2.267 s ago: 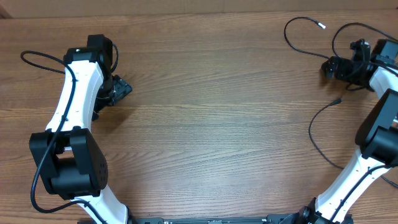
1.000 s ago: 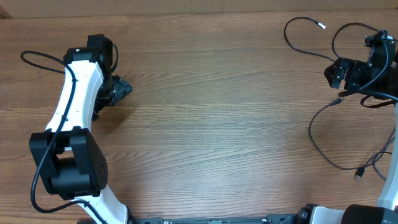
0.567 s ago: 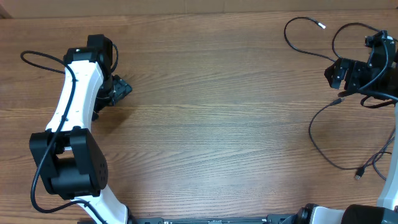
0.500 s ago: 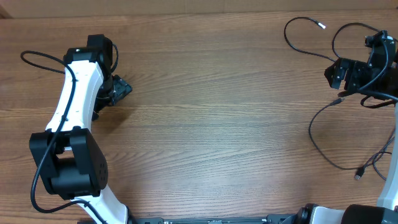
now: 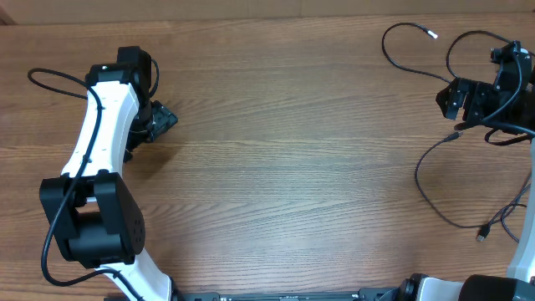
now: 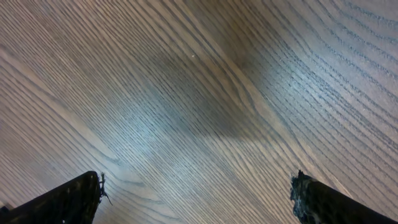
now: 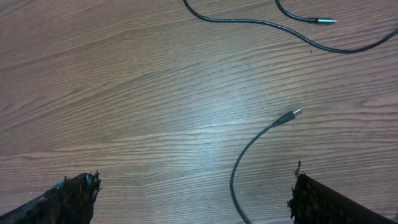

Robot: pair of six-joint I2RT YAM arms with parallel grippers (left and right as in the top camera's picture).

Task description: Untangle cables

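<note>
The thin, flexible black cables [image 5: 418, 177] lie loose on the brown wood-grain table [image 5: 292, 167] at the right side of the overhead frame. They are well apart from the left gripper [image 5: 161, 119], which sits near the left edge. In the left wrist view its two black fingertips [image 6: 68, 202] show only at the lower corners, spread wide with bare wood between them, gripping nothing. The right gripper [image 5: 449, 98] hangs at upper right among the cords. Its own view shows its fingertips [image 7: 65, 199] likewise far apart at the lower corners, with nothing held. On the wood above them a silver-tipped plug [image 7: 291, 115] points up-right, its lead curving out of the bottom edge. Two more strands cross the top of that frame, one ending in a slim plug [image 7: 324, 21] (their far ends are cut off). Overhead, a silver-ended cord [image 5: 431, 35] curls at upper right and a USB-like plug [image 5: 482, 237] lies near the right edge. The right arm hides part of the strands, so I cannot tell whether they cross there.
</note>
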